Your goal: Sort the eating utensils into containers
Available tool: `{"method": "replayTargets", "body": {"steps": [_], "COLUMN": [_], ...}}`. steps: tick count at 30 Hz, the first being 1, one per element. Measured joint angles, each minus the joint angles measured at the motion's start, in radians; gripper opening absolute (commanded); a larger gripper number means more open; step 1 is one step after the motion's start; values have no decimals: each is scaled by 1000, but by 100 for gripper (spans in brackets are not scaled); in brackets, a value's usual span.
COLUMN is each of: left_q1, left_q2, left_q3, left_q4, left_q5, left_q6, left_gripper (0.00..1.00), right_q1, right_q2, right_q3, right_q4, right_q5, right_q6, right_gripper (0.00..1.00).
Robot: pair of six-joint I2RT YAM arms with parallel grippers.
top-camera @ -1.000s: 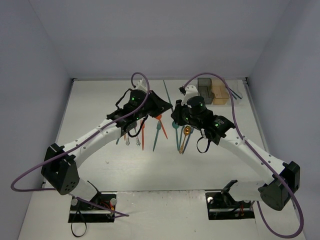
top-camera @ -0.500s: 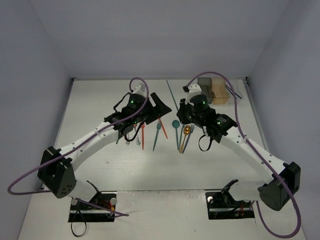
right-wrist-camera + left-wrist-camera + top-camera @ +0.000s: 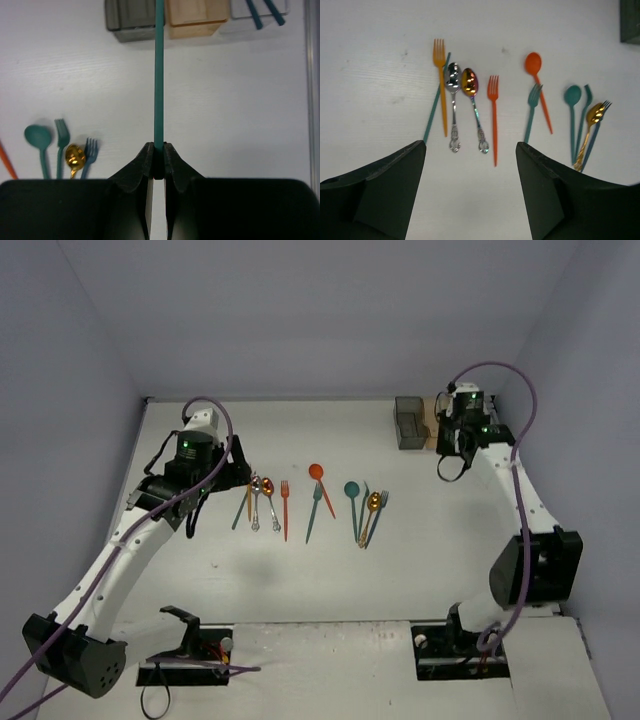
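Note:
Several eating utensils lie in a row mid-table: an orange fork (image 3: 439, 75), a teal chopstick (image 3: 435, 102), two shiny spoons (image 3: 453, 85), a second orange fork (image 3: 493, 115), an orange spoon (image 3: 534, 65), a teal fork (image 3: 532, 105), a teal spoon (image 3: 572, 97) and a gold spoon (image 3: 593, 116). My left gripper (image 3: 470, 145) hangs open and empty, high above the table at the row's left end. My right gripper (image 3: 158, 147) is shut on a teal chopstick (image 3: 159, 75) that points at the containers: dark grey bin (image 3: 131, 15), orange-tan bin (image 3: 195, 12), clear bin (image 3: 240, 11).
The clear bin holds two dark teal sticks (image 3: 252, 12). In the top view the right gripper (image 3: 456, 435) covers most of the bins; only the dark grey bin (image 3: 409, 422) shows fully. The side walls stand close to the bins on the right.
The left gripper has opened and pulled back left from the table's middle. The right arm has swung to the back right, carrying the teal chopstick toward the bins.

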Motion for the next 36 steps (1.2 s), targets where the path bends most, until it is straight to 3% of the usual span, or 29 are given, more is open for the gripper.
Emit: {"method": "replayTargets", "body": {"steps": [13,21,31,36], "left_q1": [5,5,5,5], "left_q2": [-191,-221,-223,-218], "left_q3": [-157,-213,-254,-254], "left_q4": [-101,-95,-98,-99], "left_q5": [-4,-1,-1,-1], "left_q6": [250,285,300,303], "left_gripper": [70,70,70,70], "right_q1": [-241,-269,-265,-263], "right_q2": [394,542,621,652], "right_q3": [316,471,515,557], "right_q4": [-106,-134,-161,-168], "right_q5": [-24,-101,-113,-109], "right_q6": [-187,-245,-279,-289], "right_gripper": [0,0,0,7]}}
